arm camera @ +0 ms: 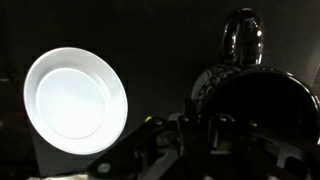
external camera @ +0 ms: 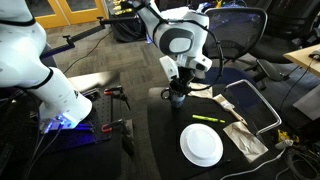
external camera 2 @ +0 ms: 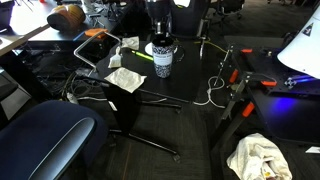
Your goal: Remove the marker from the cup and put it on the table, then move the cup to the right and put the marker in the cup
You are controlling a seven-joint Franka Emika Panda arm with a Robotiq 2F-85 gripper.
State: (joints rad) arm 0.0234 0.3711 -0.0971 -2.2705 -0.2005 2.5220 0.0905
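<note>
A: Surface and room first?

B: Matte black tabletop in an office or lab room. An office chair sits on the far side. The white robot's base stands at the left in an exterior view. A white cable loops on the floor in an exterior view.

A: Arm pose?

B: The white arm comes in from the far side with its wrist pointing straight down. The hand is right on top of the cup.

A: Hand state?

B: Closed, with the fingers pinched on the cup's rim. The cup is upright on the tabletop in both exterior views.

A: Where's the marker?

B: The marker is out of the cup and lies flat on the tabletop. It is right of the cup and nearer, apart from it, between the cup and the plate.

A: Anything in the cup?

B: Cannot tell, its inside is too dark. The wrist view shows the glossy dark body at the right, with the white plate well to its left.

A: Anything else?

B: Crumpled paper just right of the plate.
</note>
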